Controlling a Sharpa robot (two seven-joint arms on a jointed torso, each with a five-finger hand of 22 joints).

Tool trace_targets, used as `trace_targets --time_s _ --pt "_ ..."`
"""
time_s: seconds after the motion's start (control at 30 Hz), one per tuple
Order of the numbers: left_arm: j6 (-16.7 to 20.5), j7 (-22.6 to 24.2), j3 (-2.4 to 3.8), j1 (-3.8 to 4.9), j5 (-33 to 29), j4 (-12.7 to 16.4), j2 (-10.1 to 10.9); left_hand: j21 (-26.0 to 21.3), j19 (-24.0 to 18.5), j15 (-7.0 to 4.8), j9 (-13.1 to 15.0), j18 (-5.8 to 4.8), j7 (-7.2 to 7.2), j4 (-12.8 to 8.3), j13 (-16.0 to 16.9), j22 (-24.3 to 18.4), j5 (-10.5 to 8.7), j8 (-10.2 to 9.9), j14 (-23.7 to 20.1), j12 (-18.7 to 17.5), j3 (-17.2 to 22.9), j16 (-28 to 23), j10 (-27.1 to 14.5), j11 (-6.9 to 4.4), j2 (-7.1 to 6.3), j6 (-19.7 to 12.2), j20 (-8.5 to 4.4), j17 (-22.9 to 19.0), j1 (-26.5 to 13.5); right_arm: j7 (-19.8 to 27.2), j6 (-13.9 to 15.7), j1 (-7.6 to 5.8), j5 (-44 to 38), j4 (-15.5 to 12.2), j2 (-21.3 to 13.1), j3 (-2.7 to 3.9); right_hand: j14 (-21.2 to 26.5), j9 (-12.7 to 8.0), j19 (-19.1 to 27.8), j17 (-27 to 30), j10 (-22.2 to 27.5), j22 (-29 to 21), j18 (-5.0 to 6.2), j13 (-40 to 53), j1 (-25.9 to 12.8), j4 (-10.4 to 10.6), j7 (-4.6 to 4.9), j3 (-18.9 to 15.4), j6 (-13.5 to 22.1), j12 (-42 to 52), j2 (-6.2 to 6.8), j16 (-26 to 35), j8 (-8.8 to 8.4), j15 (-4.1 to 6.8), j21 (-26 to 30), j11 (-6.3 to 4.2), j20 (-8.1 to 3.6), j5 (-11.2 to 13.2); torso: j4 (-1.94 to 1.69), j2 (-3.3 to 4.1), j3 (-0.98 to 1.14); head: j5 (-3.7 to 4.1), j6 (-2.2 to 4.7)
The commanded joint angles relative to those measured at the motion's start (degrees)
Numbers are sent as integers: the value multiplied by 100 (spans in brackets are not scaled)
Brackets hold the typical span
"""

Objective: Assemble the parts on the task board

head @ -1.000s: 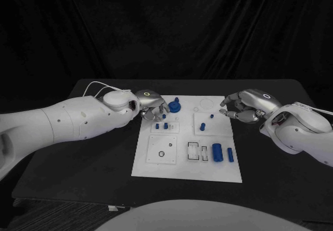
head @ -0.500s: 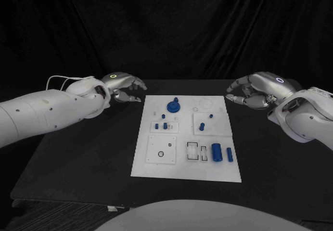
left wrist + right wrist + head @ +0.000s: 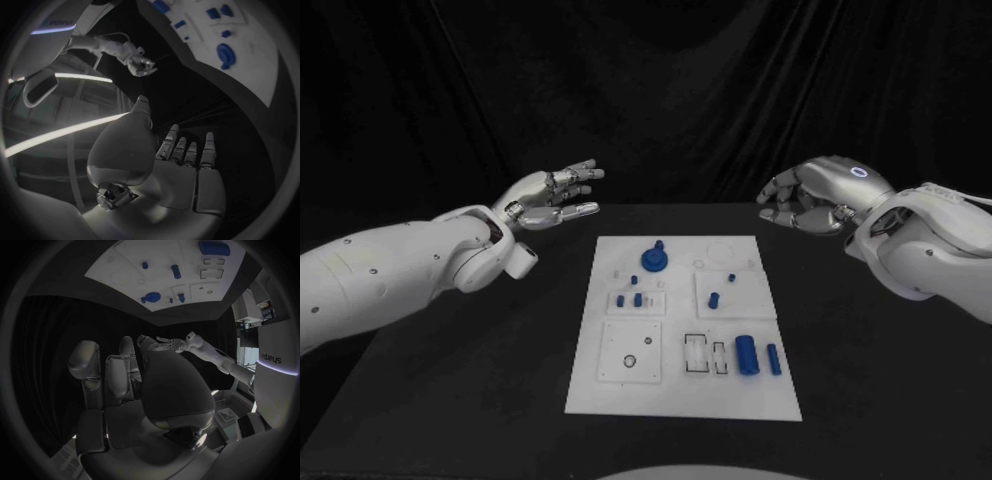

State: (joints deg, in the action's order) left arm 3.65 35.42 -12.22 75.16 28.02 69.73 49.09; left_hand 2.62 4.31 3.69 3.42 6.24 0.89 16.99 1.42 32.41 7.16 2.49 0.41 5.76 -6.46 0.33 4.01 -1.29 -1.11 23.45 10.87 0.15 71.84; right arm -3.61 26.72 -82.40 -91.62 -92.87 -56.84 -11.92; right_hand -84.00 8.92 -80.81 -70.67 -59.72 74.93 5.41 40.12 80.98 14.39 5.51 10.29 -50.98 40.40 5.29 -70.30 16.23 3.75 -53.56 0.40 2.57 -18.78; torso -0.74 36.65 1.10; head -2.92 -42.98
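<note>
**Both robot hands pulling back from the board, nothing carried**

We are logging a retreat. A second ago the left robot hand (image 3: pixel 553 196) was sitting over the board's 11 o'clock corner, right by the round blue part (image 3: pixel 655 260), and the right robot hand (image 3: pixel 815 196) was at the board's 2 o'clock edge. Now both are lifting up and away toward the dark backdrop, the left at 10 o'clock from the task board (image 3: pixel 687 395), the right at 2 o'clock, each well apart from it.

The left robot hand is released, fingers spread and straight, palm bare; the left wrist view is showing the same flat, empty palm (image 3: pixel 187 170). The right robot hand is curling its fingers inward on nothing we can see; its wrist view (image 3: pixel 134 385) is showing no part in it.

The task board is lying mid-counter (image 3: pixel 473 400). The parts are all resting on it: the round one at 12 o'clock, small pegs (image 3: pixel 638 298) near centre-left, another peg (image 3: pixel 713 298) centre-right, and two cylinders (image 3: pixel 747 354) at 4 o'clock.

We are judging that one placement is closing out, and the loose cylinders are still awaiting assembly.
</note>
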Motion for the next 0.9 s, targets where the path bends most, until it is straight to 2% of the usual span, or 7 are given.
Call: trace_targets --time_s 0.03,0.1,0.13,0.2,0.43,0.63,0.9 --pt "-796 659 4 -17 -1667 147 13 -13 -43 -10 -36 150 1 -8 -5 -88 7 -14 -41 -8 3 -33 -37 10 52 -119 7 -15 -60 -437 -720 -18 -605 49 63 3 -105 12 55 73 58 595 102 -224 84 -9 -2 71 -32 -306 26 68 -65 -31 81 5 15 40 -44 -27 -45 75 323" --pt "-880 693 4 -37 -1797 226 23 -12 -44 -2 -54 191 3 -16 -6 -151 61 -13 -41 -7 7 -33 -53 11 124 -157 24 -15 -47 -483 -929 -15 -678 82 121 3 -72 28 71 173 149 579 110 -545 109 2 -4 123 -42 -742 70 160 -127 -59 177 45 37 96 -77 -43 -82 132 434" --pt "-935 716 4 -52 -1864 275 29 -31 -77 5 -64 213 9 -13 -6 -400 85 -15 -41 -2 0 -33 -58 18 170 -179 36 -15 -45 -513 -1079 -7 -716 108 163 3 -35 42 100 258 357 559 120 -794 121 14 15 161 -52 -1101 83 244 -151 -81 273 118 56 141 -108 -62 -127 202 524" --pt "-977 742 4 -67 -1921 331 35 -33 -84 11 -74 234 9 -9 -7 -447 84 -19 -41 -1 -14 -33 -67 22 216 -215 49 -15 -60 -537 -1244 11 -748 141 209 3 2 76 115 366 422 550 131 -1293 125 13 29 204 -72 -1681 120 336 -191 -102 354 230 74 215 -123 -71 -151 256 588" --pt "-1002 806 3 -90 -1998 563 98 -52 -124 37 -108 294 -27 -15 -8 -765 108 -36 -41 8 -76 -33 -84 6 326 -382 87 -15 -76 -511 -1591 147 -791 258 327 3 139 68 222 639 927 484 178 -2160 39 -91 115 77 9 -2623 148 566 -446 -185 768 366 156 512 -184 -101 -236 401 566" --pt "-1030 800 3 -102 -2013 753 185 -49 -127 82 -114 333 -17 -20 -7 -823 191 -34 -41 25 -125 -33 -89 23 408 -415 149 -15 -35 -474 -1878 301 -798 350 431 3 353 -132 399 962 1290 380 243 -2541 0 -230 100 -170 371 -2877 122 862 -843 -232 1313 405 209 779 -199 -127 -258 396 504" --pt "-1113 805 3 -128 -2112 943 262 -44 -116 142 -124 365 -33 -20 -10 -871 222 -44 -41 28 -199 -33 -107 30 482 -505 255 -15 -7 -351 -2121 542 -800 618 648 3 473 -234 475 1130 1357 340 272 -2701 131 -398 119 -257 455 -2880 81 1000 -965 -245 1565 413 224 726 -207 -154 -262 392 406"
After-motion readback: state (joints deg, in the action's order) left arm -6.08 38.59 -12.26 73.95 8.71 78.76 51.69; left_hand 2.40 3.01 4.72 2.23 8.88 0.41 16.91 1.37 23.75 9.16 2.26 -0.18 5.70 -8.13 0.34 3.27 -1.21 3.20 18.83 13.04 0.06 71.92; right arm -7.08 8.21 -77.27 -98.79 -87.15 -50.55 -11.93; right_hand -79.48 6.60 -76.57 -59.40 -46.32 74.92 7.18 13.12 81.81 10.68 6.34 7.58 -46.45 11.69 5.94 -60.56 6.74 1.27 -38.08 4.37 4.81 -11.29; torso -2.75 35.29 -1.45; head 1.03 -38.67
